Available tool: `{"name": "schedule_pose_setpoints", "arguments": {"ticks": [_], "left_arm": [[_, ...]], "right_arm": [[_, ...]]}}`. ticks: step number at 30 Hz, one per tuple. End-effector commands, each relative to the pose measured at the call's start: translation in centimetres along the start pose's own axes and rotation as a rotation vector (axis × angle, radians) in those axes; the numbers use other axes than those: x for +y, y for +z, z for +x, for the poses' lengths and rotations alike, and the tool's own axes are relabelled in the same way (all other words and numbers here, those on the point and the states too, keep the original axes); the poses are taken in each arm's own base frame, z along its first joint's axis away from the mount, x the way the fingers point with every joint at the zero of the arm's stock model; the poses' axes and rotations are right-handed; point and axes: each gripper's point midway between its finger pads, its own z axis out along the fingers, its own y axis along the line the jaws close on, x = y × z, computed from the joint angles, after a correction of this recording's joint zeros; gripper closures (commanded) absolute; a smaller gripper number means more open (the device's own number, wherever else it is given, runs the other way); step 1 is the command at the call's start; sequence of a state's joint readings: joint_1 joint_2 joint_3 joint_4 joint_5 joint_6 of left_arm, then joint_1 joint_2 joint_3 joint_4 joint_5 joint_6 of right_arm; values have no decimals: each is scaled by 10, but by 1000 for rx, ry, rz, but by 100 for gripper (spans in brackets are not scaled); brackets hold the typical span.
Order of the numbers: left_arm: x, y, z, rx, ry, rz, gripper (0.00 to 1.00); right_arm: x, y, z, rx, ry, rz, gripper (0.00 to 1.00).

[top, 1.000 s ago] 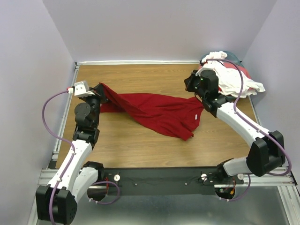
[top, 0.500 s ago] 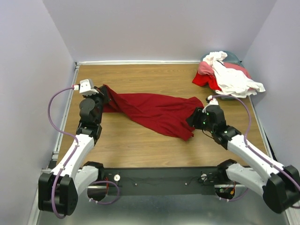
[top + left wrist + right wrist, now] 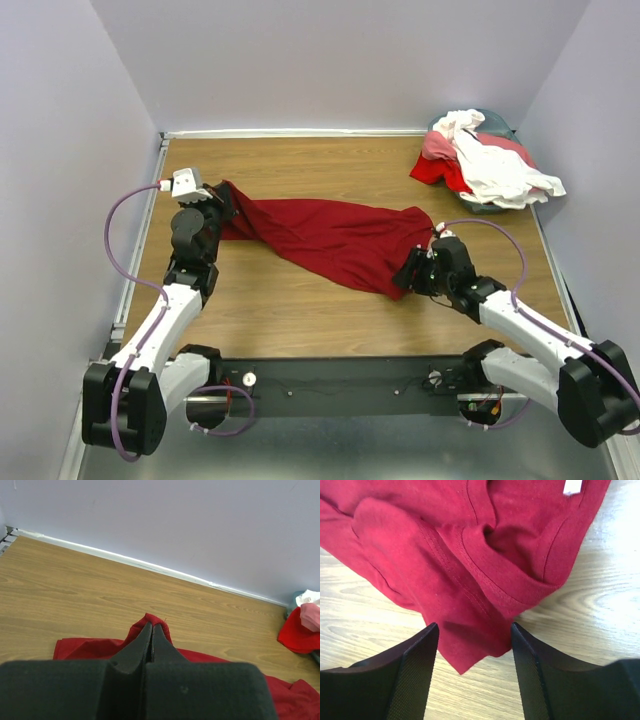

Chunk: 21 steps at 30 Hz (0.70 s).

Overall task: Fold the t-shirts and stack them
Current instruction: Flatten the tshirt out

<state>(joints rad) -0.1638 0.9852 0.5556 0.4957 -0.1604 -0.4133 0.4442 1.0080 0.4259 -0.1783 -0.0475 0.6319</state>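
A large dark crimson t-shirt (image 3: 330, 238) lies stretched across the middle of the wooden table. Its left end is lifted, and my left gripper (image 3: 222, 196) is shut on it. In the left wrist view a small fold of the crimson t-shirt (image 3: 157, 621) pokes out past the tips of the left gripper (image 3: 152, 626). My right gripper (image 3: 404, 281) hovers low over the shirt's near right corner. In the right wrist view the right gripper (image 3: 474, 630) is open, and the pointed hem corner of the crimson t-shirt (image 3: 470, 650) lies on the wood between its fingers.
A heap of other t-shirts (image 3: 487, 160), white, red and pink, sits in a teal-grey bin in the back right corner by the wall; the heap (image 3: 301, 630) also shows at the right edge of the left wrist view. Lilac walls enclose the table on three sides.
My right arm has swung from the back-right heap down to the crimson shirt's near right corner, and its gripper has opened. The left gripper keeps its hold, hardly moved.
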Motion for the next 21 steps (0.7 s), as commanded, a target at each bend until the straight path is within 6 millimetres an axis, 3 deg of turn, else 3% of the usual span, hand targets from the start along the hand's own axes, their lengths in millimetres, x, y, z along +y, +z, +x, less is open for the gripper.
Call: {"name": "schedule_pose_setpoints", "arguments": {"ticks": [1, 6, 9, 12, 13, 14, 17, 21], "left_arm": [[-8, 4, -10, -28, -10, 32, 100], [-9, 5, -8, -24, -11, 35, 100], [-10, 5, -9, -24, -11, 39, 100], [-9, 5, -9, -26, -10, 36, 100], [-10, 5, -10, -29, -12, 37, 100], [-10, 4, -10, -29, -10, 39, 100], [-10, 4, -11, -31, -12, 40, 100], [-11, 4, -13, -35, -11, 44, 100]], "right_arm": [[0, 1, 10, 27, 19, -12, 32], [-7, 11, 15, 39, 18, 15, 32], [-2, 14, 15, 45, 25, -13, 42], [-1, 17, 18, 64, 23, -18, 69], [1, 17, 16, 60, 20, -25, 84], [2, 15, 15, 54, 18, -28, 88], [14, 10, -4, 4, 10, -55, 92], [26, 2, -45, -81, -51, -25, 92]]}}
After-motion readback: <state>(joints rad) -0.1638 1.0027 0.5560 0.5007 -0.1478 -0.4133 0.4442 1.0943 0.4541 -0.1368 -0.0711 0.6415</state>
